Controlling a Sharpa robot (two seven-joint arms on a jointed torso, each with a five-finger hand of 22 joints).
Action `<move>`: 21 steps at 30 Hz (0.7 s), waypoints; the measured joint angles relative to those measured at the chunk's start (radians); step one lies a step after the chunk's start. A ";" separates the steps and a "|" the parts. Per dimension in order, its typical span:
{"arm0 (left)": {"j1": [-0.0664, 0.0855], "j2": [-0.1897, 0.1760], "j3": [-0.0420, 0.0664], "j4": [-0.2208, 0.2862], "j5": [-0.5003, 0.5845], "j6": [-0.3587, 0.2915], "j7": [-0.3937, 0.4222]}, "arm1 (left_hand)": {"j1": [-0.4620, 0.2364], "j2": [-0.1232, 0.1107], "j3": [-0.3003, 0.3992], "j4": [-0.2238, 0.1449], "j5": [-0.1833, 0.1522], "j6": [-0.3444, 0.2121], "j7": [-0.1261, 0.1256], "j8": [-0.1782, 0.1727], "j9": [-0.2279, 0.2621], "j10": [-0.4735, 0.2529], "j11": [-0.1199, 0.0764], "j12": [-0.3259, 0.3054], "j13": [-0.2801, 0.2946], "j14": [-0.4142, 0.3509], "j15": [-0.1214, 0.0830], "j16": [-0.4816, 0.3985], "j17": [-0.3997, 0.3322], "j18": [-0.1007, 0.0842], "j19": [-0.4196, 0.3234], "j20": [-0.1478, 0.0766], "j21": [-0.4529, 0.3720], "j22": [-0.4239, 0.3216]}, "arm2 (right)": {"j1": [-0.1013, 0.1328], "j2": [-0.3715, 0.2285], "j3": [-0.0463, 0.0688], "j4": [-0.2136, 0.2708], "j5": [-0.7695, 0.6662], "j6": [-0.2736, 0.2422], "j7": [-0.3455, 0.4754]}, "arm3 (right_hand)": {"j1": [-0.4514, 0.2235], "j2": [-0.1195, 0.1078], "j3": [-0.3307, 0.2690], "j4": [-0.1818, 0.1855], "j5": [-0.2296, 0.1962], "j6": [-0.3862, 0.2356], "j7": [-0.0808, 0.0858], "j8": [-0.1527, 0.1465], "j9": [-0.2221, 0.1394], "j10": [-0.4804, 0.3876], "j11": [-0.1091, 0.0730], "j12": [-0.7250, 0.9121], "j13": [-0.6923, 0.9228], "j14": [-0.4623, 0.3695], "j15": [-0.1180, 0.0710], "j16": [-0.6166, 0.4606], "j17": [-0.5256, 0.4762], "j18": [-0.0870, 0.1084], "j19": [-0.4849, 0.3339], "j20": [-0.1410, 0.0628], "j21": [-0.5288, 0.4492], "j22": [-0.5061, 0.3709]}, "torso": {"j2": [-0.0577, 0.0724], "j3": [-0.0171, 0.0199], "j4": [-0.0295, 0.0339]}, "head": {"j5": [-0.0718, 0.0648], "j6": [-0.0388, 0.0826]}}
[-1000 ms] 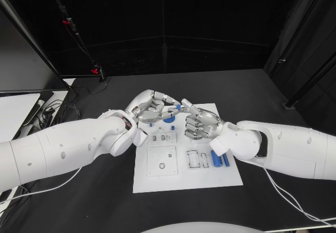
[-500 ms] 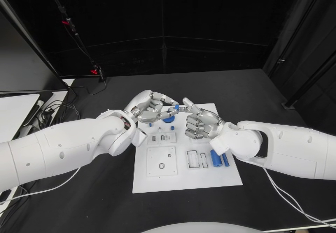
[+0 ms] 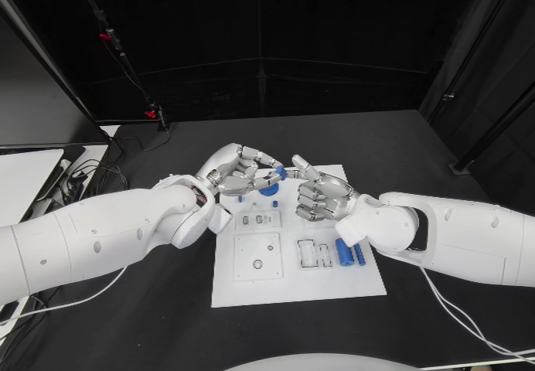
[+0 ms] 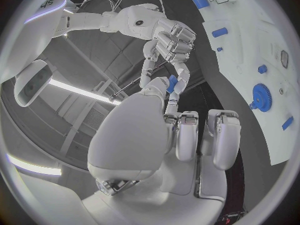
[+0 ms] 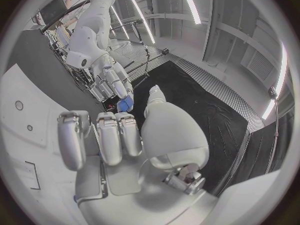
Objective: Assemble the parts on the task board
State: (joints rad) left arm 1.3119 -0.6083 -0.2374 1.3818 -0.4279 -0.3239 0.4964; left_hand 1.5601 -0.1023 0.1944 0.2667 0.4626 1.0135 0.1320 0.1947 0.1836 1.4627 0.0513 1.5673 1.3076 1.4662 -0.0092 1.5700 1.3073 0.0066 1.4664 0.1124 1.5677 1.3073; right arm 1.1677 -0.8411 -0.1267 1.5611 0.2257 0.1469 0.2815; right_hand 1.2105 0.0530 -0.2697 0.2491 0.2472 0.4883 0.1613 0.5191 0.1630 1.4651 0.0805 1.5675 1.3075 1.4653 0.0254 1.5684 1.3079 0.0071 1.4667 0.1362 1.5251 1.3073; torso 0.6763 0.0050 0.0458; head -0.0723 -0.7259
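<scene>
Barely any shift vs 1 s ago: left hand (image 3: 236,176) fingers still pinch blue part (image 3: 275,173) beside curled, empty right hand (image 3: 318,197); handover pending, I judge.

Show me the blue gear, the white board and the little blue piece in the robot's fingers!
blue gear (image 4: 261,97), left wrist view, its toothed face.
white board (image 3: 335,282), head view, bare near corner.
little blue piece (image 5: 124,103), right wrist view, its visible side.

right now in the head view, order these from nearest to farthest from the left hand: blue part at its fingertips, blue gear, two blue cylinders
1. blue part, at the left hand's fingertips.
2. blue gear, on the task board below the hands.
3. two blue cylinders, near the board's right edge.
</scene>
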 measured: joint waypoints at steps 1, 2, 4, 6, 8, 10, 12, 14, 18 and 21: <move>0.000 -0.001 0.000 0.000 0.000 0.000 -0.001 | 0.000 0.000 0.000 0.000 0.000 0.000 0.000 0.000 0.000 0.000 0.000 0.000 0.000 0.000 0.000 0.000 0.000 0.000 0.000 0.000 0.000 0.000 | 0.000 0.000 0.000 0.000 0.000 -0.001 0.000 | 0.000 0.000 0.000 0.000 0.000 0.000 0.000 0.003 0.000 0.000 0.000 0.000 0.000 0.002 0.002 0.000 0.000 0.000 0.000 0.000 0.000 0.000 | 0.000 0.0000 0.0000 | 0.000 0.000; 0.000 -0.001 0.000 0.000 0.000 0.000 -0.002 | 0.000 0.000 0.000 0.000 0.000 0.000 0.000 0.001 0.000 0.000 0.000 0.000 0.000 0.000 0.000 0.000 0.000 0.000 0.000 0.000 0.000 0.000 | 0.000 0.000 0.000 0.000 0.000 -0.002 0.000 | 0.000 0.000 0.000 0.000 0.000 0.000 0.000 0.004 0.001 0.000 0.000 0.000 0.000 0.003 0.003 0.000 0.000 0.000 0.000 0.000 0.000 0.000 | 0.000 0.0000 0.0000 | 0.000 0.000; 0.000 -0.002 0.000 0.000 0.000 -0.001 -0.004 | 0.000 0.000 0.000 0.000 0.000 0.000 0.000 0.001 0.000 0.000 0.000 0.000 0.000 0.000 0.000 0.000 0.000 0.000 0.000 0.000 0.000 0.000 | 0.000 0.000 0.000 0.000 0.000 -0.003 -0.001 | 0.000 0.000 0.000 0.000 0.000 0.000 0.000 0.004 0.002 0.000 0.000 0.000 0.000 0.003 0.003 0.000 0.000 0.000 0.000 0.000 0.000 0.000 | 0.000 0.0000 0.0000 | 0.001 0.000; 0.000 -0.003 0.000 0.000 0.000 -0.001 -0.006 | 0.000 0.000 0.000 0.000 0.000 -0.002 -0.002 0.001 0.000 0.000 0.000 0.000 0.000 0.000 0.000 0.000 0.000 0.000 0.000 0.000 0.000 0.000 | 0.000 -0.001 0.000 -0.001 0.001 -0.004 -0.001 | 0.000 0.000 0.000 0.000 0.000 0.000 0.000 0.004 0.002 0.000 0.000 0.000 0.000 0.003 0.003 0.000 0.000 0.000 0.000 0.000 0.000 0.000 | 0.000 0.0000 0.0000 | 0.001 0.000; 0.000 -0.004 0.000 0.000 0.000 -0.001 -0.007 | 0.001 -0.001 -0.001 0.000 0.000 -0.002 -0.002 0.001 0.000 0.000 0.000 0.000 0.000 0.000 0.000 0.000 0.000 0.000 0.000 0.000 0.000 0.000 | 0.000 -0.001 0.000 -0.001 0.001 -0.005 -0.001 | 0.000 0.000 -0.002 -0.002 0.000 -0.010 -0.003 0.006 0.003 0.000 0.000 0.000 0.000 0.003 0.003 0.000 0.000 0.000 0.000 0.000 0.000 0.000 | 0.000 0.0000 0.0000 | 0.001 0.000; 0.000 -0.004 0.000 0.000 0.000 -0.002 -0.009 | 0.001 -0.001 -0.001 0.000 0.000 -0.002 -0.002 0.001 0.000 0.000 0.000 0.000 0.000 0.000 0.000 0.000 0.000 0.000 0.000 0.000 0.000 0.000 | 0.000 -0.001 0.000 -0.001 0.001 -0.007 -0.001 | 0.000 0.000 -0.004 -0.004 0.000 -0.023 -0.005 0.012 0.004 0.000 0.000 0.000 0.000 0.003 0.003 0.000 0.000 0.000 0.000 0.000 0.000 0.000 | 0.000 0.0000 0.0000 | 0.001 0.001; 0.000 -0.004 0.000 0.000 0.000 -0.003 -0.010 | 0.001 -0.001 -0.001 -0.001 0.000 -0.002 -0.002 0.001 0.000 0.000 0.000 0.000 0.000 0.000 0.000 0.000 0.000 0.000 0.000 0.000 0.000 0.000 | 0.000 -0.002 0.000 -0.001 0.001 -0.008 -0.001 | 0.000 0.000 -0.004 -0.004 0.000 -0.025 -0.007 0.012 0.004 0.000 0.000 0.000 0.000 0.003 0.003 0.000 0.000 0.000 0.000 0.000 0.000 0.000 | 0.001 0.0000 0.0000 | 0.002 0.004; 0.000 -0.004 0.000 0.000 0.000 -0.004 -0.010 | 0.001 -0.001 -0.002 -0.001 0.000 -0.002 -0.002 0.001 0.000 0.000 0.000 0.000 0.000 0.000 0.000 0.000 0.000 0.000 0.000 0.000 0.000 0.000 | 0.000 -0.002 0.000 -0.002 0.001 -0.009 -0.001 | 0.000 0.000 -0.004 -0.004 0.000 -0.025 -0.007 0.012 0.004 0.000 0.000 0.000 0.000 0.003 0.003 0.000 0.000 0.000 0.000 0.000 0.000 0.000 | 0.001 0.0000 0.0000 | 0.002 0.006; 0.000 -0.004 0.000 0.000 0.001 -0.006 -0.010 | 0.001 -0.001 -0.002 -0.001 0.000 -0.002 -0.002 0.001 0.000 0.000 0.000 0.000 0.000 0.000 0.000 0.000 0.000 0.000 0.000 0.000 0.000 0.000 | 0.000 -0.002 0.000 -0.004 0.001 -0.012 -0.002 | 0.000 0.000 -0.004 -0.004 0.000 -0.029 -0.003 0.015 0.004 0.000 0.000 0.000 0.000 0.003 0.003 0.000 0.000 0.000 0.000 0.000 0.000 0.000 | 0.001 0.0000 0.0000 | 0.006 0.008; 0.000 -0.004 0.000 0.000 0.001 -0.008 -0.010 | 0.001 -0.001 -0.003 0.000 0.000 -0.002 -0.002 0.001 0.000 0.000 0.000 0.000 0.000 0.000 0.000 0.000 0.000 0.000 0.000 0.000 0.000 0.000 | 0.000 -0.002 0.000 -0.004 0.002 -0.015 -0.002 | 0.000 0.000 -0.004 -0.004 0.000 -0.032 -0.006 0.018 0.004 0.000 0.000 0.000 0.000 0.003 0.003 0.000 0.000 0.000 0.000 0.000 0.000 0.000 | 0.001 0.0000 0.0000 | 0.007 0.010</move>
State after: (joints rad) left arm 1.3119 -0.6124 -0.2375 1.3816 -0.4271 -0.3319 0.4860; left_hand 1.5613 -0.1038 0.1917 0.2666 0.4622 1.0117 0.1302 0.1955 0.1837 1.4627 0.0514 1.5673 1.3076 1.4662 -0.0092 1.5700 1.3073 0.0066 1.4664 0.1124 1.5677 1.3073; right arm 1.1677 -0.8431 -0.1269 1.5569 0.2273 0.1318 0.2798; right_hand 1.2106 0.0530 -0.2738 0.2450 0.2470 0.4566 0.1554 0.5370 0.1668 1.4650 0.0805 1.5675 1.3075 1.4685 0.0287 1.5684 1.3077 0.0071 1.4667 0.1362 1.5251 1.3073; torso 0.6774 0.0050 0.0458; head -0.0656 -0.7162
